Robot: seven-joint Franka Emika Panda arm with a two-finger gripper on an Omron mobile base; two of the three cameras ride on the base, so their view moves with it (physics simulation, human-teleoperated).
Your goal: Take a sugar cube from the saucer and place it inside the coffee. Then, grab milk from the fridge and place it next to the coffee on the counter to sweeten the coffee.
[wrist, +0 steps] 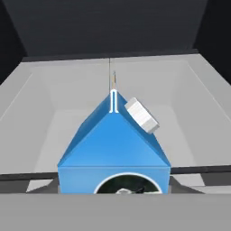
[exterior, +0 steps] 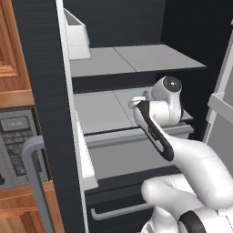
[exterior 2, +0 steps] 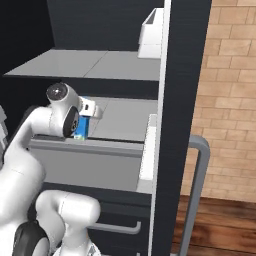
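Reaching into the open fridge [exterior: 136, 59], I am seeing a wooden cabinet [exterior: 11, 54] and a grey appliance panel with buttons [exterior: 16, 141] at the far left of the left base view, then the black fridge door [exterior: 43, 91] standing edge-on with a white door bin [exterior: 77, 38] near its top. Further right my arm is stretching over the grey middle shelf [exterior: 102, 109], and my hand [exterior: 139, 101] is sitting at the milk [exterior: 144, 94], of which a blue sliver is peeking past my wrist. In the right base view the milk [exterior 2: 82, 125] is standing upright on that same shelf [exterior 2: 125, 117], just beside my wrist, with the other door [exterior 2: 172, 125] and a brick wall [exterior 2: 230, 100] to its right. In the hand view the milk [wrist: 113, 140] is lying straight ahead and very close, its blue gable roof and white cap [wrist: 141, 115] facing me, with the grey shelf [wrist: 49, 103] spreading behind it. My fingertips are hidden there, so I cannot tell whether my hand is apart or clamped on the carton.
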